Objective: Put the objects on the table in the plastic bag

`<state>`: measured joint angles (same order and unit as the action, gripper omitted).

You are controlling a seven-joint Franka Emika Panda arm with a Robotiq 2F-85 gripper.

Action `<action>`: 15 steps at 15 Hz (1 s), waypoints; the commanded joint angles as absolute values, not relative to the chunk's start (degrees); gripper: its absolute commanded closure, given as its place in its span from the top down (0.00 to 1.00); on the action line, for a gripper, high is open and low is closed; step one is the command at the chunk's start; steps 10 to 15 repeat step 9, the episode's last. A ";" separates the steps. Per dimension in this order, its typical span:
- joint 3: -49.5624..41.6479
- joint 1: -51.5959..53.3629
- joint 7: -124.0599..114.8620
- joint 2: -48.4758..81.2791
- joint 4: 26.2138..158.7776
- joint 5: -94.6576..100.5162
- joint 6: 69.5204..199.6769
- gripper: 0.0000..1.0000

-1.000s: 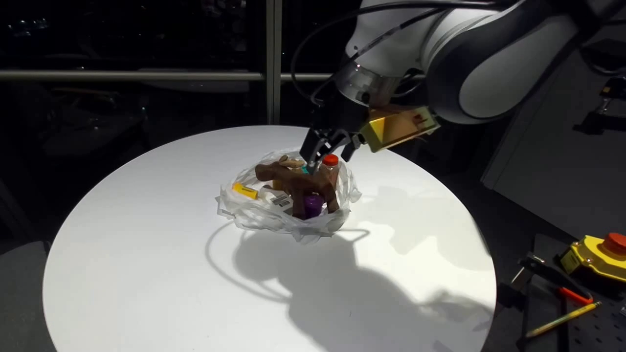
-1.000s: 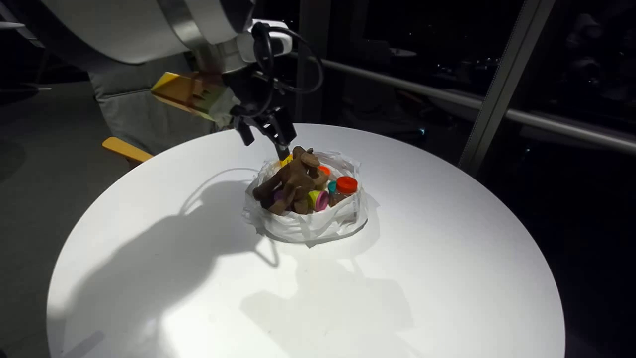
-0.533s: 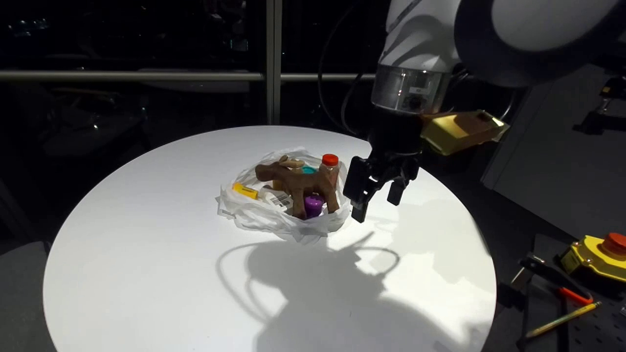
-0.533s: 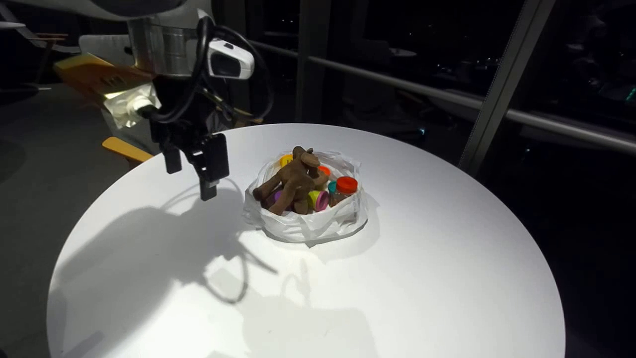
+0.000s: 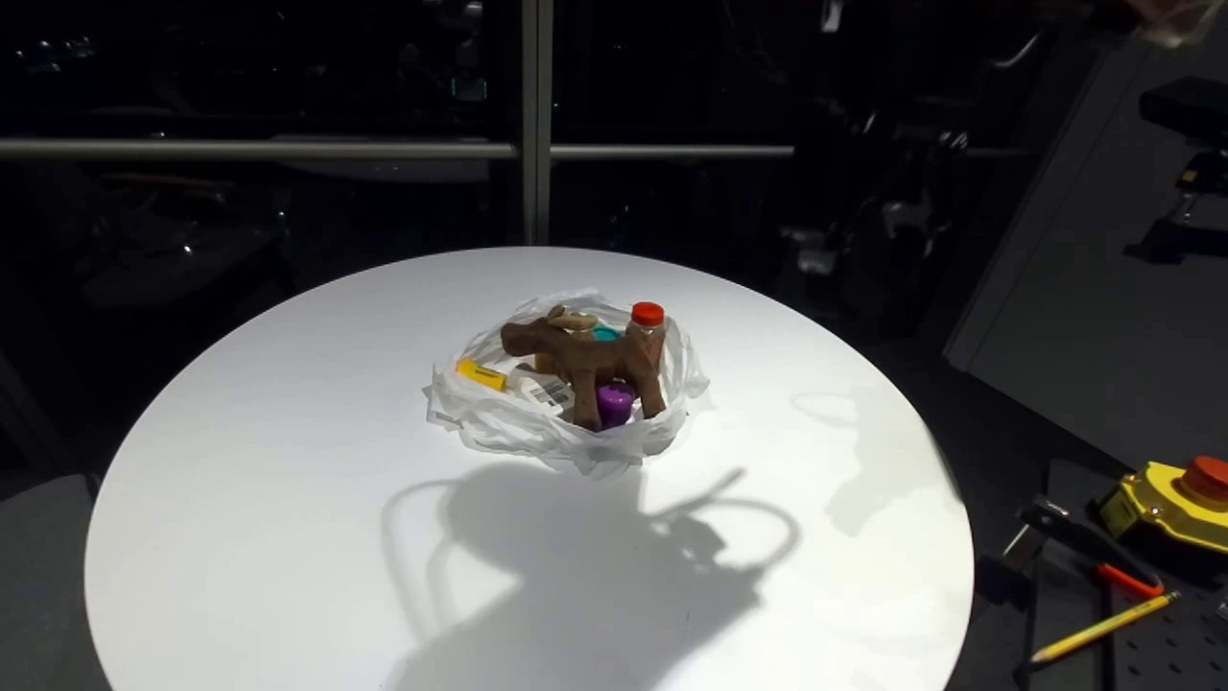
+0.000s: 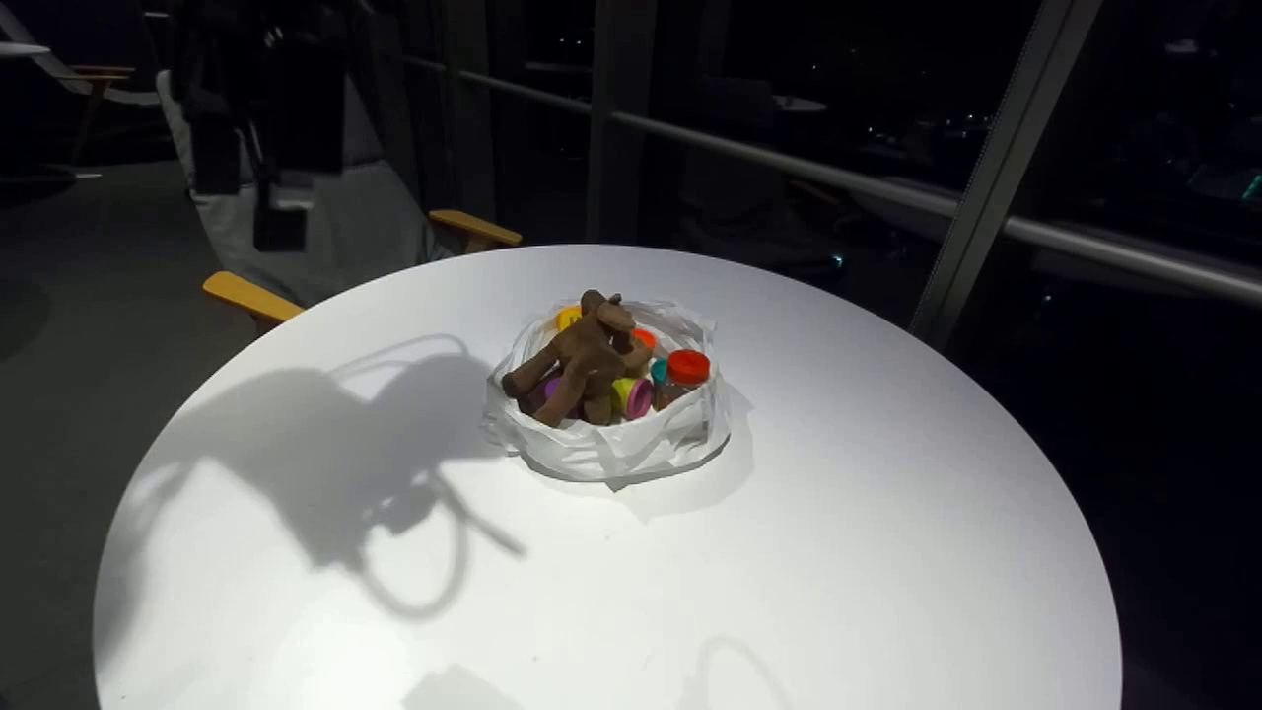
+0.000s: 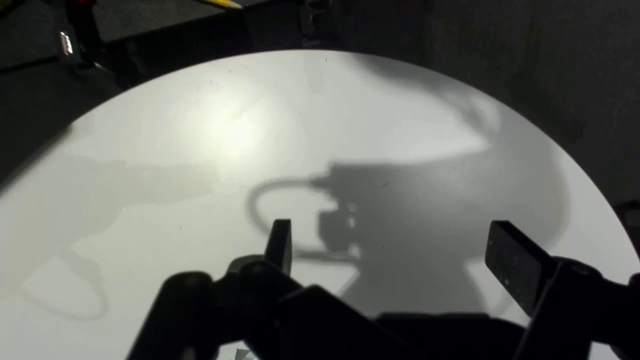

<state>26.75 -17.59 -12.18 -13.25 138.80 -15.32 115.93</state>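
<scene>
The white plastic bag (image 5: 499,434) lies open on the round table in both exterior views (image 6: 601,459). Inside it is a brown plush toy (image 5: 587,363), lying over a purple-lidded tub (image 5: 615,405). A jar with a red lid (image 5: 648,331) stands at one side of the bag. A yellow-capped item (image 5: 482,374) and a teal lid (image 5: 604,334) also show inside. A yellow lid (image 6: 569,318) and a pink-and-yellow tub (image 6: 632,397) show in an exterior view. My gripper (image 6: 248,202) is raised, away from the bag. In the wrist view my gripper (image 7: 390,240) is open and empty over the tabletop.
The white table (image 5: 288,537) carries the arm's shadow. A grey chair with wooden armrests (image 6: 251,294) stands by the table edge. Beside the table, a dark surface holds a yellow box with a red button (image 5: 1170,509) and a pencil (image 5: 1103,629). Dark windows with a rail (image 5: 259,149) stand behind.
My gripper has moved up and away from the bag, from above the plush toy to beyond the table edge as seen in both exterior views. The bag and its contents look unmoved.
</scene>
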 commanded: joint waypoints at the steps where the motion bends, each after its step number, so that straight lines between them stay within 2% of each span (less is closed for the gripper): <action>1: 16.61 -7.53 -13.64 -15.37 138.66 -13.26 112.39 1.00; 4: 13.71 -4.75 -13.40 -21.60 138.86 -13.41 107.17 1.00; 15: 13.60 -4.56 -13.18 -21.49 139.44 -13.45 107.09 1.00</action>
